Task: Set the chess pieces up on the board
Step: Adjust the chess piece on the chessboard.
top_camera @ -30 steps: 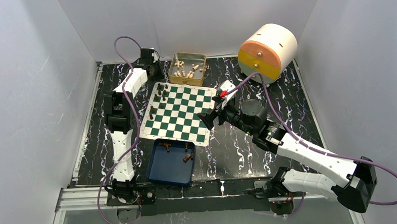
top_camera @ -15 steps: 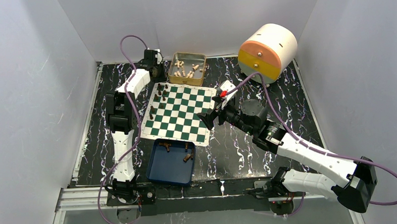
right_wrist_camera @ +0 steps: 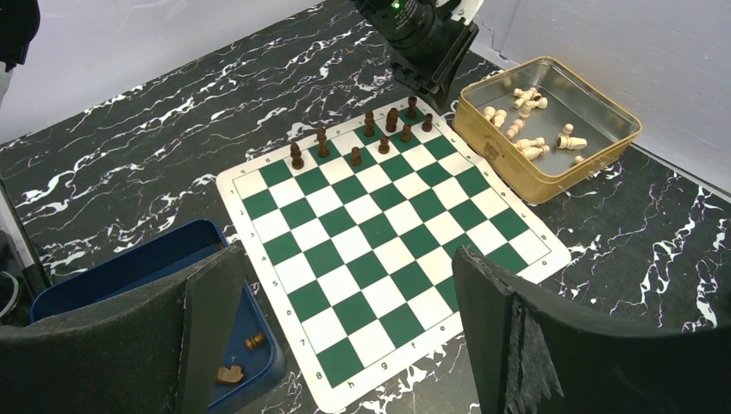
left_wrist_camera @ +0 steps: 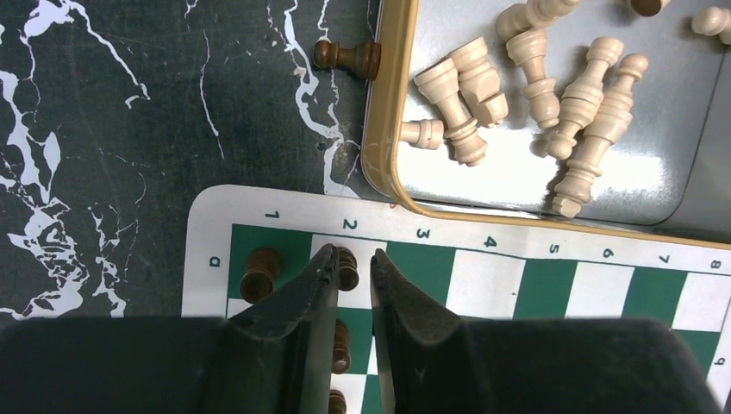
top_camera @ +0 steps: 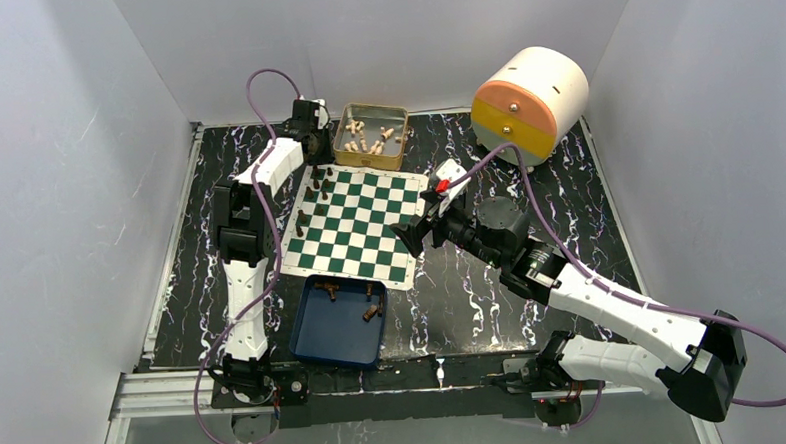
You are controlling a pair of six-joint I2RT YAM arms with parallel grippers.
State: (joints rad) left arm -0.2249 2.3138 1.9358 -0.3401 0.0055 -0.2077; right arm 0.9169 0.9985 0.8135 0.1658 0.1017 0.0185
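Looking down on a black marbled table (top_camera: pixel 452 299) with the board (top_camera: pixel 354 226) lying flat at its middle. Shows about nine dark chess pieces (right_wrist_camera: pixel 369 125) standing upright in two loose rows along the board's left edge, mostly toward its far corner. Places the left gripper (left_wrist_camera: pixel 352 259) right above that far left corner, fingers nearly together with only a thin slit between them, tips beside one standing dark piece; cannot tell whether clamped on it. Catches one dark pawn (left_wrist_camera: pixel 347 58) lying on its side off the board, on the table just beside the outer wall of a gold tin (left_wrist_camera: pixel 379 129) holding cream-white pieces (left_wrist_camera: pixel 465 82). Finds the right gripper (right_wrist_camera: pixel 340 259) spread wide apart and holding nothing, hovering near the board's right edge. Includes a blue tray (top_camera: pixel 308 326) just beside the board's near edge, with a few more dark pieces lying inside, and a cream drum (top_camera: pixel 538 86) with an orange and yellow face at the far right.
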